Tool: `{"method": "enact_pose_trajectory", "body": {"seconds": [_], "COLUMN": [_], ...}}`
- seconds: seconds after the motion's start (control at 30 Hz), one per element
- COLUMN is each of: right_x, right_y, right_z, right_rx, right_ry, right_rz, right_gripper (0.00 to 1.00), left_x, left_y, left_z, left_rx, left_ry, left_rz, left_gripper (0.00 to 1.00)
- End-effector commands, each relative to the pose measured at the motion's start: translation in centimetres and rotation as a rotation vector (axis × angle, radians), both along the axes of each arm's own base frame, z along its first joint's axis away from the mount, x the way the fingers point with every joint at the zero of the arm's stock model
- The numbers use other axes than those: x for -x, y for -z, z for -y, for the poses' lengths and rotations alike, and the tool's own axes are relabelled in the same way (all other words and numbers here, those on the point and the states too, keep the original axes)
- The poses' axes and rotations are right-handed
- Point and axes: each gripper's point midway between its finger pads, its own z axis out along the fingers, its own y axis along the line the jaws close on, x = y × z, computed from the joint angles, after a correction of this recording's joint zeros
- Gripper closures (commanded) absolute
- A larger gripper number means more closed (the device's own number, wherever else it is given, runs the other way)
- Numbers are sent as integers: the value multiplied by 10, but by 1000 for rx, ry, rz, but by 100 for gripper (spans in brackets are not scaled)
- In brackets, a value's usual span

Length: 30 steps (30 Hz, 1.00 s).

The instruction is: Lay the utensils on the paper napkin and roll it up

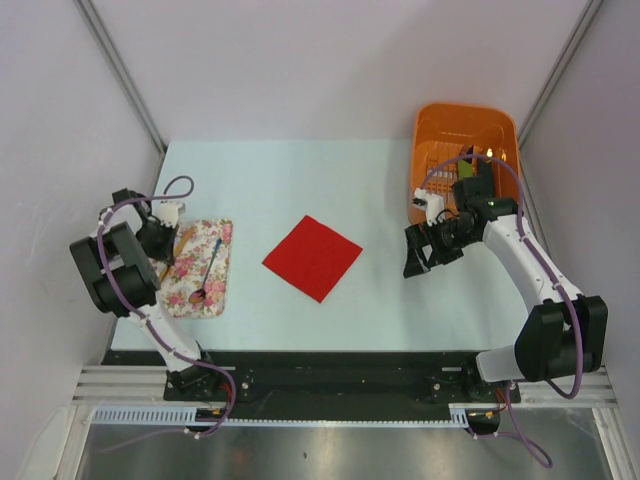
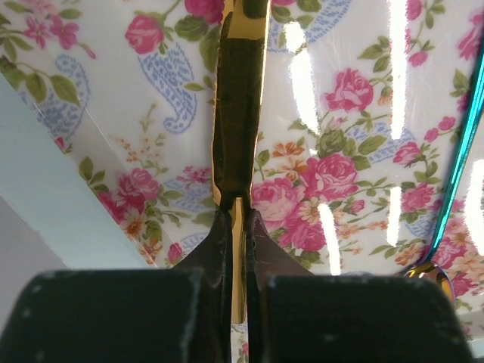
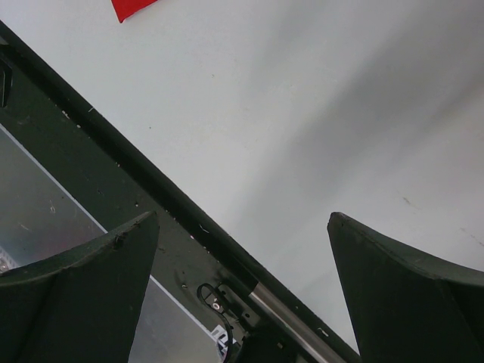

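Observation:
The red paper napkin (image 1: 312, 257) lies flat and bare at the table's middle; its corner (image 3: 132, 7) shows in the right wrist view. The utensils rest on a floral tray (image 1: 222, 240) at the left. My left gripper (image 1: 165, 240) (image 2: 238, 219) is shut on the middle of a golden-yellow utensil (image 2: 240, 113) that still lies along the tray. A blue-handled spoon (image 1: 208, 268) (image 2: 461, 166) lies to its right. My right gripper (image 1: 415, 260) (image 3: 242, 219) hangs open and empty over bare table, right of the napkin.
An orange basket (image 1: 465, 108) stands at the back right, behind the right arm, with dark and green items inside. The floral tray (image 2: 340, 151) sits near the table's left edge. The table's dark front rail (image 3: 113, 174) runs below the right gripper.

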Motion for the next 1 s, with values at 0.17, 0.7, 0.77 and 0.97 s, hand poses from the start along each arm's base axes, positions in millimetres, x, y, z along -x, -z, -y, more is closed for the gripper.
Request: {"method": "enact_pose_trajectory", "body": {"seconds": [0.17, 0.7, 0.77, 0.97], "right_x": [-3, -16, -16, -18], "right_y": [-14, -26, -26, -31], "right_z": [-4, 4, 3, 1], "right_rx": [-23, -6, -7, -29], "right_ry": [-16, 53, 55, 60], "right_rz": [70, 150, 153, 153], "right_gripper": [0, 0, 0, 0], "left_x": [-3, -44, -43, -48], "left_y": [-63, -169, -173, -161], "left_z": [45, 226, 262, 334], "left_rx": [189, 245, 310, 410], "left_ry": [-163, -306, -291, -318], "left_rz": [104, 312, 326, 262], "left_gripper": [100, 100, 100, 100]}}
